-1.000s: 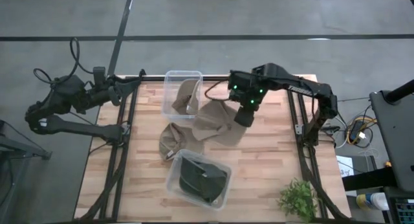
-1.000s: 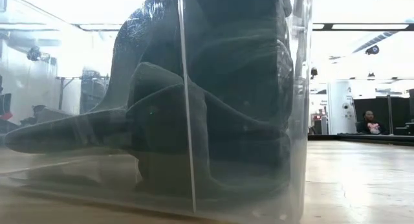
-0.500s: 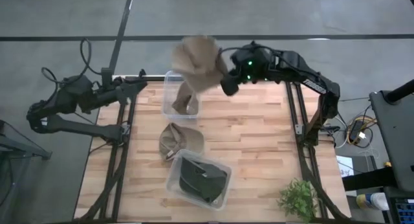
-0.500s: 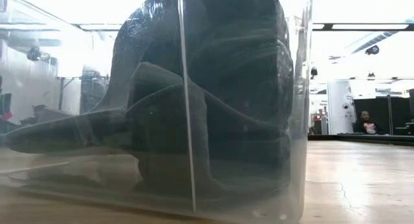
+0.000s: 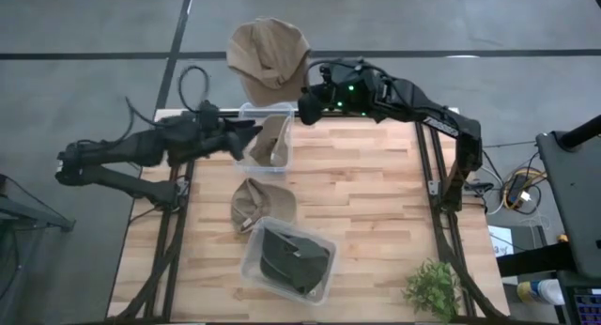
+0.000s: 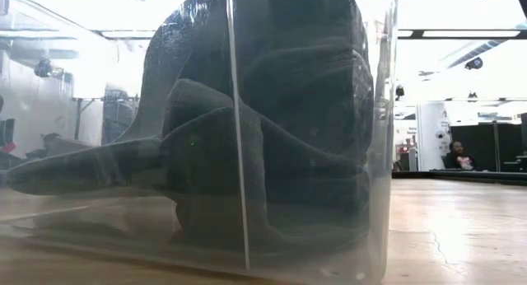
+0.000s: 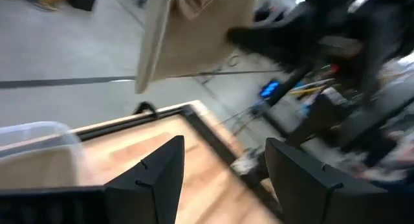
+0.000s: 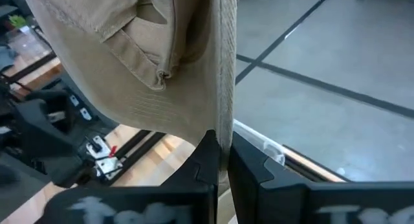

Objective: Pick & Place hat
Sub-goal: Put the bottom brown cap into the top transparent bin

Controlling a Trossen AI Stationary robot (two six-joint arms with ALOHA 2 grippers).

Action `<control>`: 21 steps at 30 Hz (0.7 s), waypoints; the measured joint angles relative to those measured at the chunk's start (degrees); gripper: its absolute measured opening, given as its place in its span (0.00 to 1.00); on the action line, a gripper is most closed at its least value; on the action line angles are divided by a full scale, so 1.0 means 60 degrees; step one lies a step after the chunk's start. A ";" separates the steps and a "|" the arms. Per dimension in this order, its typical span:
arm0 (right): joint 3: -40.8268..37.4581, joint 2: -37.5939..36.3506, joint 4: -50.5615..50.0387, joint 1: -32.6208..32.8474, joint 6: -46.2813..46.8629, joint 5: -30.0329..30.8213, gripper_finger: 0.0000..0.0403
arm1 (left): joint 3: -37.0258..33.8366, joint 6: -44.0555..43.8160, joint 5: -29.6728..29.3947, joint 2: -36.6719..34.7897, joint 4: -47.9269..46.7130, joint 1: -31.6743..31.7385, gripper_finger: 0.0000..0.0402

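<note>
My right gripper (image 5: 305, 107) is raised over the table's far edge and is shut on a tan hat (image 5: 269, 51) that hangs in the air beyond that edge. In the right wrist view the same hat (image 8: 142, 68) fills the picture past the shut gripper (image 8: 221, 156). My left gripper (image 5: 246, 136) is open and reaches over the left wall of the far clear bin (image 5: 266, 109), which holds another tan hat (image 5: 272, 142). The left wrist view shows the open left gripper (image 7: 223, 179) with the raised hat (image 7: 194, 36) above it. A third tan hat (image 5: 258, 203) lies flat on the table. My right gripper pinches the tan hat's brim (image 8: 224, 120) at its edge between the two fingers. The fingers come at it about level, pointing toward the table's left and far side. The hat is lifted clear of everything, with its crown spread out beyond the fingertips.
A near clear bin (image 5: 289, 259) holds dark hats and fills the low view as the near bin (image 6: 247, 153). A green plant (image 5: 432, 287) stands at the near right corner. Bare wood (image 5: 376, 193) lies right of centre. A person (image 6: 455, 160) sits far off in the room.
My right gripper has risen from mid-table and swung toward the far edge, carrying the tan hat from the table up and clear, out past the far bin. My left arm has reached from the table's left toward the far bin.
</note>
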 joint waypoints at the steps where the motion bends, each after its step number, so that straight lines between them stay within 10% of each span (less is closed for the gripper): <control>1: -0.0001 0.0042 0.0010 0.0012 0.0029 -0.0030 0.03 | -0.0015 0.0057 -0.0181 0.0044 -0.0097 0.0000 0.52; 21: 0.0003 0.0078 0.0535 0.0175 0.0325 -0.1150 0.03 | 0.0020 0.2039 -0.1956 -0.0695 0.0267 0.0004 0.52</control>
